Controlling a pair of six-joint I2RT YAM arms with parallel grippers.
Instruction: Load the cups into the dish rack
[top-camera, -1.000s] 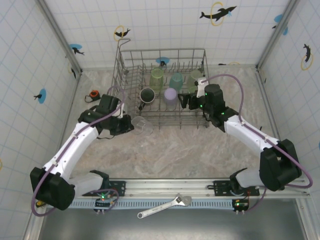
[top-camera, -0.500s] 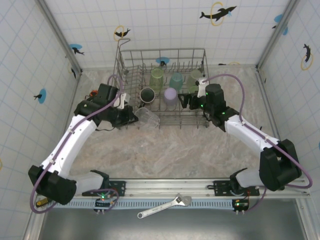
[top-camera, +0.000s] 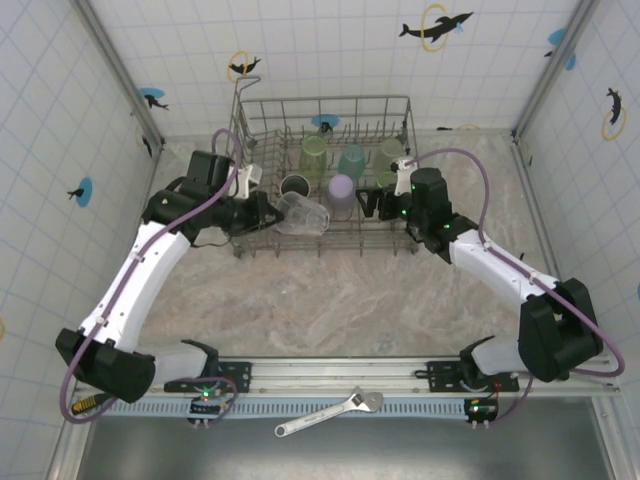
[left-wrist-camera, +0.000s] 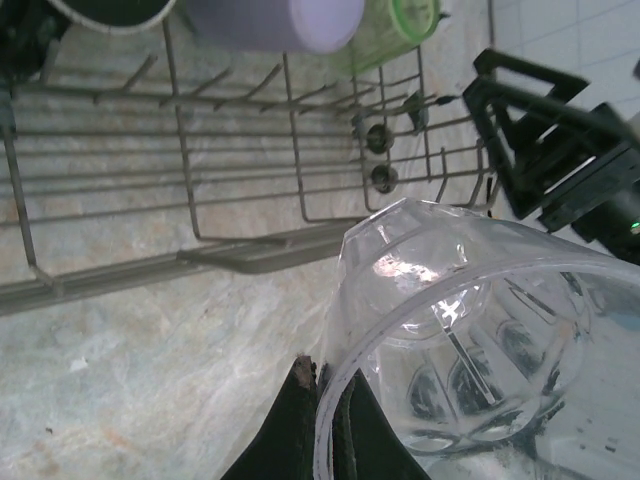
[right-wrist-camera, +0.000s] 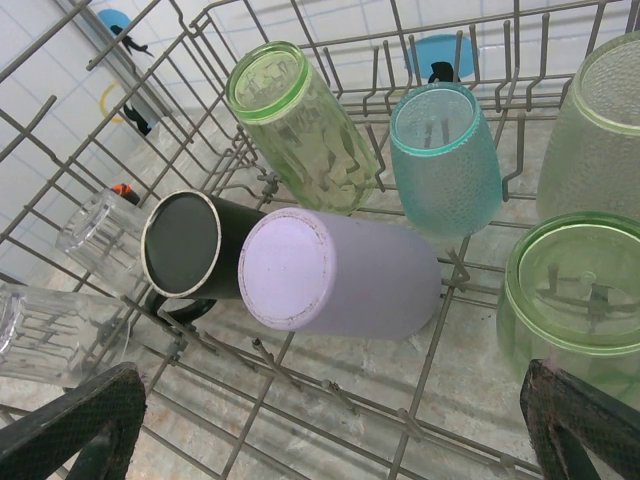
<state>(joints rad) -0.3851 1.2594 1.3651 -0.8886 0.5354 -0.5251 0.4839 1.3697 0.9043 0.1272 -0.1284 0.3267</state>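
Observation:
My left gripper (top-camera: 262, 212) is shut on the rim of a clear cup (top-camera: 302, 213), which lies on its side over the near left part of the dish rack (top-camera: 250, 120). In the left wrist view the fingertips (left-wrist-camera: 325, 375) pinch the wall of the clear cup (left-wrist-camera: 470, 330) above the dish rack (left-wrist-camera: 270, 250). My right gripper (top-camera: 372, 203) stands open over the rack's near right part, with nothing between its fingers (right-wrist-camera: 70, 420). In the rack lie a lavender cup (right-wrist-camera: 335, 275), a black cup (right-wrist-camera: 190, 245), a green cup (right-wrist-camera: 300, 125), a teal cup (right-wrist-camera: 445, 155) and a second green one (right-wrist-camera: 575, 300).
Another clear cup (right-wrist-camera: 100, 235) rests at the rack's left side. A steel wrench (top-camera: 330, 412) lies on the front rail between the arm bases. Tiled walls close in the table on three sides. Bare marble table (top-camera: 350, 300) lies in front of the rack.
My left arm has carried the clear cup up from in front of the rack and away, over the rack's near left edge. The right arm has stayed still.

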